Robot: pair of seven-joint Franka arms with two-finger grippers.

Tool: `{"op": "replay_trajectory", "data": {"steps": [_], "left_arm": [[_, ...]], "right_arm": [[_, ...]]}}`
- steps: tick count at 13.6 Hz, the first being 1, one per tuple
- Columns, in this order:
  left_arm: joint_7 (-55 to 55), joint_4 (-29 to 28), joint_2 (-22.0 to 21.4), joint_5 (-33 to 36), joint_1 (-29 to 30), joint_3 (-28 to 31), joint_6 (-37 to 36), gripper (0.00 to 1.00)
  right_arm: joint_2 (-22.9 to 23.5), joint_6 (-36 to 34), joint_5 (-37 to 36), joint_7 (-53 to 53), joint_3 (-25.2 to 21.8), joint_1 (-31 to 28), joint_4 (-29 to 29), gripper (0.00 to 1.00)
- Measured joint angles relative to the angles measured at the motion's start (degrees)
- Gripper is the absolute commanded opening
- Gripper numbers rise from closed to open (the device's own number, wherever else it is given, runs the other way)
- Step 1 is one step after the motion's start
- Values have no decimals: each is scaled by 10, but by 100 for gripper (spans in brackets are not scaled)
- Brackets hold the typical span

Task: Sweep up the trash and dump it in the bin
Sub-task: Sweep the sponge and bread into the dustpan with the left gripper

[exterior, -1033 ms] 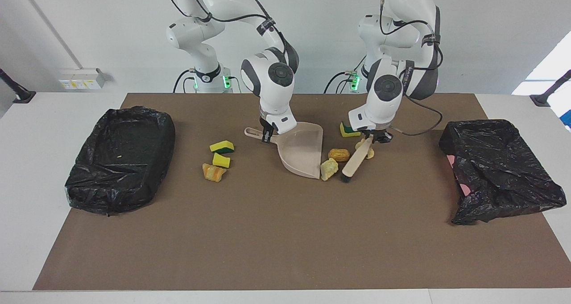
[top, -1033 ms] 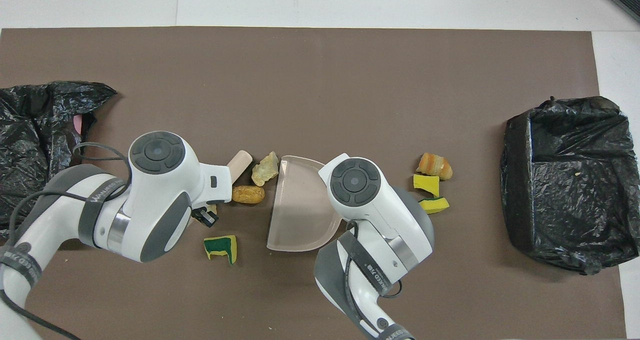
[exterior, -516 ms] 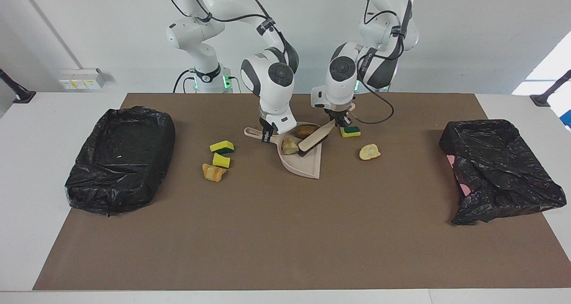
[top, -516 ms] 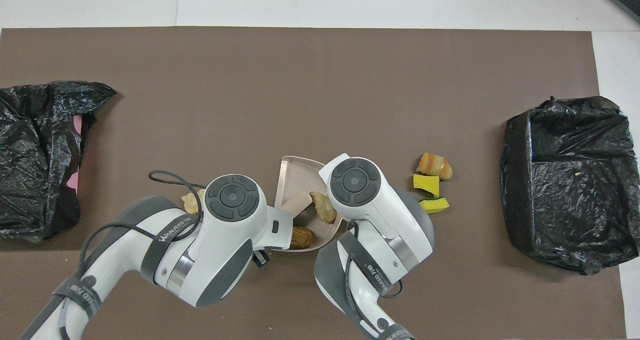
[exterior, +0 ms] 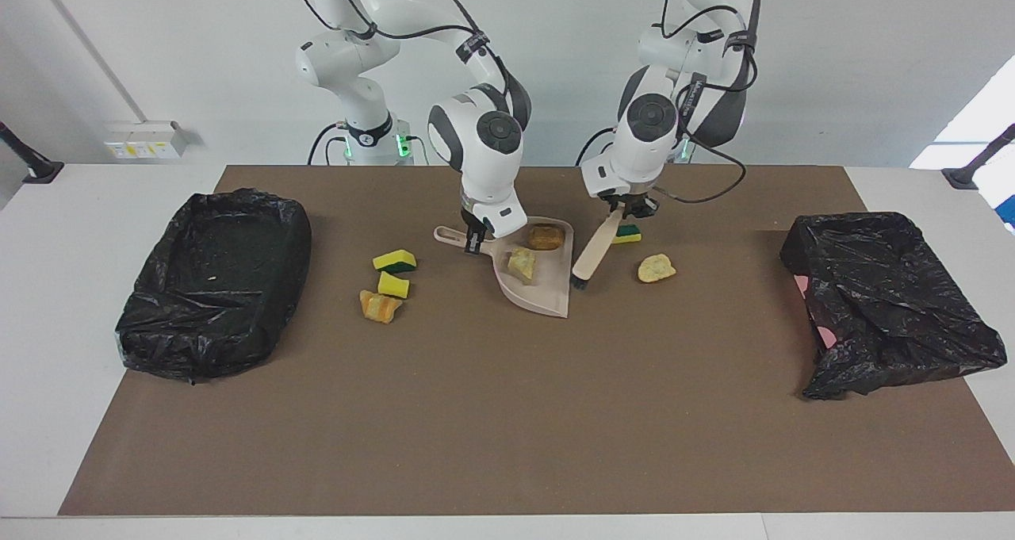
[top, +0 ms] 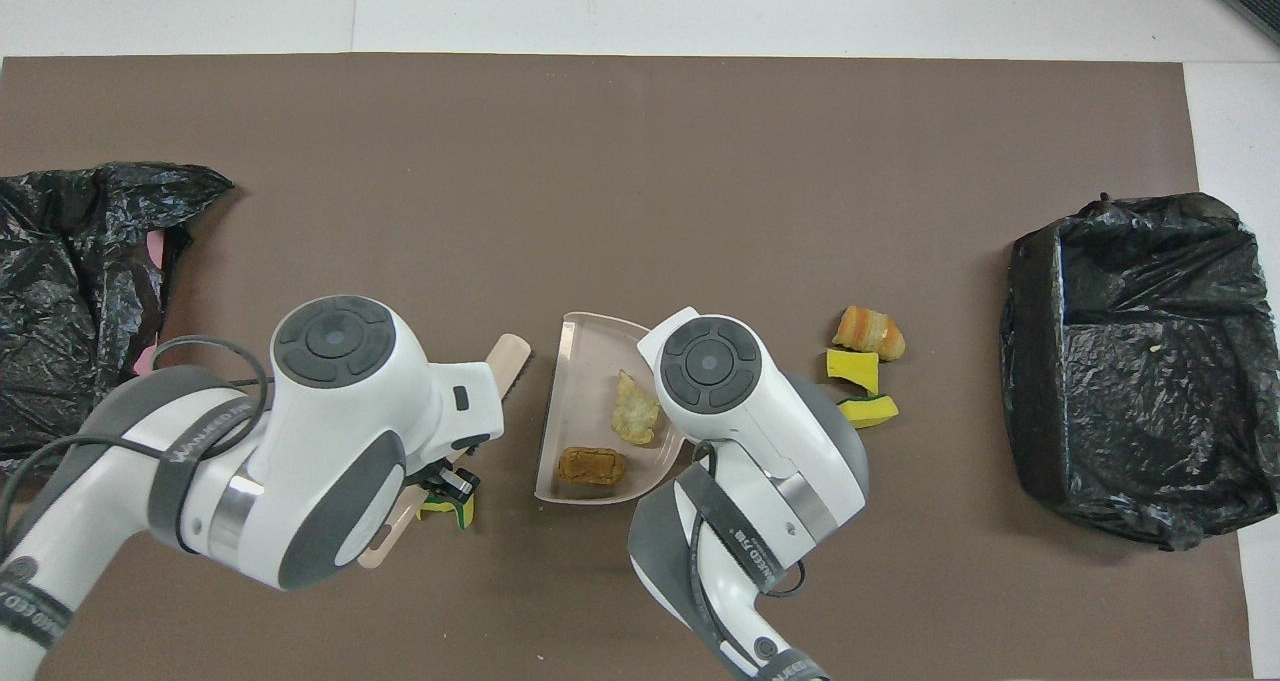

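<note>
We see two crumbly foam chunks (exterior: 533, 250) in the beige plastic dustpan (exterior: 547, 290) mid-desk. The black-bagged bin (exterior: 214, 282) sits at the desk's right-arm end, the crumpled black bag (exterior: 888, 302) at its left-arm end.

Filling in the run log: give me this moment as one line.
left gripper: shut on brush | right gripper: shut on dustpan handle | in dustpan: two scraps | on mat: five scraps

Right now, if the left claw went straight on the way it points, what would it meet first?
Shut on the brush handle, the left claw points down. Probably the green-backed yellow sponge piece lying just under it comes first, then the brown mat; depth is hard to judge.
</note>
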Motion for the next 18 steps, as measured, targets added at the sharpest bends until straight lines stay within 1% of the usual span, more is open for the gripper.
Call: {"op": "replay_trajectory", "data": {"steps": [2,3,6,8,10,12,14,18], "left_arm": [[-52,-1,-23,10,27,2,-60,0],[-108,-3,-31,14,31,2,-78,0],[-346,-23,-45,18,54,2,-104,0],[-415,-68,-68,18,62,1,-99,0],[-434,-133,-107,18,62,-5,-60,0],[-440,-187,-128,17,53,-9,4,0],[-442,-213,-129,3,39,-11,58,0],[-446,-220,-103,-53,-22,-15,161,0]], "right_arm": [[0,0,0,0,0,0,0,0],[0,0,0,0,0,0,0,0],[0,0,-1,0,0,0,0,0],[0,0,-1,-1,0,0,0,0],[0,0,-1,-1,0,0,0,0],[0,0,-1,-1,0,0,0,0],[0,0,-1,-1,0,0,0,0],[0,0,-1,-1,0,0,0,0]]}}
